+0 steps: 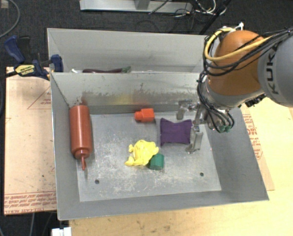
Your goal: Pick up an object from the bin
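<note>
The claw [187,133] stands spread wide and low at the right end of the purple soft-looking block [172,132], which lies right of the bin's [136,191] middle, so the next move is probably to settle astride it and close

— What does the arm [284,58] look like?
— Grey shell with dark letters [271,76] on it and a rounded orange cover [235,65] at the wrist.
— Cables?
— Yellow and black cables [211,45] loop round the cover. The fingers [195,140] are bare grey metal.
</note>
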Tool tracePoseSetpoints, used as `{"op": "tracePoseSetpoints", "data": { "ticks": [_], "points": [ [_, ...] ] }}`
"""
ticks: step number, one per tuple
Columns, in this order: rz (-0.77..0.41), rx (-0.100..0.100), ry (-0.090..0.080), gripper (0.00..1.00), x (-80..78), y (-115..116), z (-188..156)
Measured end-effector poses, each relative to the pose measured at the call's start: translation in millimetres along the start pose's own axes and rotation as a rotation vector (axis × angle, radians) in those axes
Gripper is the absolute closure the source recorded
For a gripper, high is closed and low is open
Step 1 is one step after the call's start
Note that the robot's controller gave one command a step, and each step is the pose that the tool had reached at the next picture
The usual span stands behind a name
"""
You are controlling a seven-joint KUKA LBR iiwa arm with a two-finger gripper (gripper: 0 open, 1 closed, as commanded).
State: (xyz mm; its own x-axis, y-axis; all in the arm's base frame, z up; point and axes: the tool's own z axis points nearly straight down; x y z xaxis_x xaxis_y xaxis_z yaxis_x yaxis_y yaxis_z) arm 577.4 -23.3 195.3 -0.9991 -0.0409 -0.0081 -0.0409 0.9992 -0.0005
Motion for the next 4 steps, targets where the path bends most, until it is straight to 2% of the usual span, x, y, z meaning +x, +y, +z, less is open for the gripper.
{"op": "tracePoseSetpoints", "data": {
  "ticks": [1, 2, 3, 4],
  "points": [
    [-0.116, -0.002, 0.005, 0.0, 12.1, 4, 52],
    [-0.098, -0.003, 0.007, 0.0, 6.9, 5, 70],
    [-0.17, -0.001, -0.001, 0.0, -27.6, 32, 78],
    [-0.194, -0.004, 0.005, 0.0, -13.0, 88, 91]
  ]
}}
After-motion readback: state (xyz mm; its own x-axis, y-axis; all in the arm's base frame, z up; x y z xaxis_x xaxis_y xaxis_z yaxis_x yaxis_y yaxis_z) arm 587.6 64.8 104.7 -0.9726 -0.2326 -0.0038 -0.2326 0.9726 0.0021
